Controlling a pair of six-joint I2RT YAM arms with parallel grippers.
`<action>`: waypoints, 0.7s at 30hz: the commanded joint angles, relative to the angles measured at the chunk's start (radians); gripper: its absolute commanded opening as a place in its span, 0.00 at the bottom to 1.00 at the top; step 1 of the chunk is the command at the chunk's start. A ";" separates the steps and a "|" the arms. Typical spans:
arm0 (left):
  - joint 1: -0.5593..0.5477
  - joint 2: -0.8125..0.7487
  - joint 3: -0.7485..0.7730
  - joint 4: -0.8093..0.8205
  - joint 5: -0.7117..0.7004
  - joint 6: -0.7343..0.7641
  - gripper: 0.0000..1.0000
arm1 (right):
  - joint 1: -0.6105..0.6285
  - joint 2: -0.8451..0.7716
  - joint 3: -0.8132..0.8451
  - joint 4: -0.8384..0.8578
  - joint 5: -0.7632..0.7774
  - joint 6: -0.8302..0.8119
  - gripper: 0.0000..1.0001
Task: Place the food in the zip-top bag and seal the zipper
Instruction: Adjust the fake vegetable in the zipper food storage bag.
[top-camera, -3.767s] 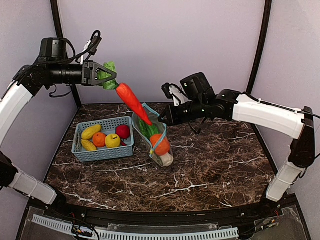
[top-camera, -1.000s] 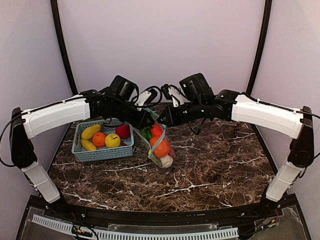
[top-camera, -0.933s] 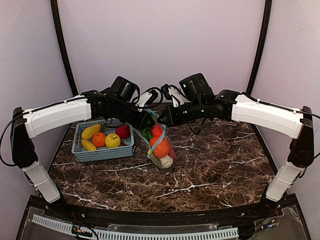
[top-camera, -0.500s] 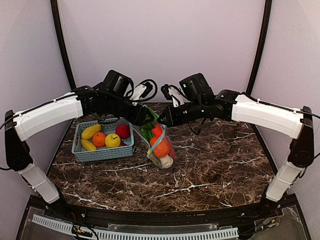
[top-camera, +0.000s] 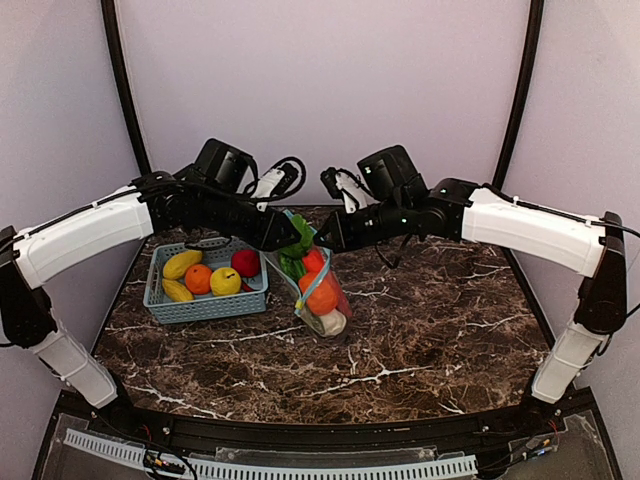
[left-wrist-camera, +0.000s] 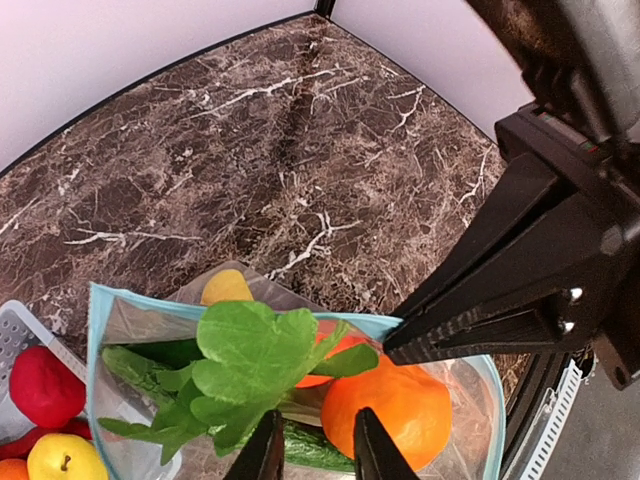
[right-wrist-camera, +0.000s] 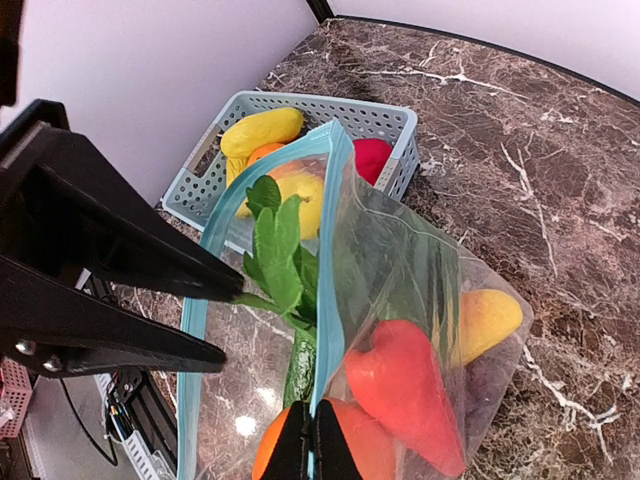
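Observation:
The zip-top bag (top-camera: 330, 300) hangs upright over the table, mouth open. My right gripper (right-wrist-camera: 310, 445) is shut on its zipper (right-wrist-camera: 335, 230), pinching the teal rim. Inside lie food pieces: a round orange piece (left-wrist-camera: 385, 405), a red-orange carrot (right-wrist-camera: 400, 390) with green leaves (left-wrist-camera: 250, 360), a cucumber (left-wrist-camera: 310, 445) and a yellow piece (right-wrist-camera: 485, 320). A white stem (top-camera: 333, 322) shows at the bottom. My left gripper (left-wrist-camera: 312, 455) hovers just above the mouth, open, with nothing between its fingers. In the top view the left gripper (top-camera: 292, 242) and right gripper (top-camera: 323, 242) nearly meet over the bag.
A teal lattice basket (top-camera: 205, 305) stands left of the bag, holding yellow pieces (top-camera: 183, 264), an orange one (top-camera: 198, 278) and a red one (top-camera: 246, 262). The dark marble table (top-camera: 430, 320) stretches to the right and front. Both arms reach in from the sides at bag height.
My left gripper has let go of the carrot's leaves, opened, and drawn back up and to the left from the bag mouth. The carrot now rests inside. The right arm has held still.

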 joint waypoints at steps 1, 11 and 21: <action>-0.006 0.047 -0.040 0.035 0.065 -0.045 0.23 | -0.006 0.001 0.040 0.052 -0.012 0.003 0.00; -0.006 0.175 -0.050 0.137 0.018 -0.056 0.21 | -0.006 0.008 0.027 0.060 -0.027 0.009 0.00; -0.006 0.186 -0.081 0.186 -0.044 -0.071 0.22 | -0.006 -0.001 0.013 0.061 -0.004 0.008 0.00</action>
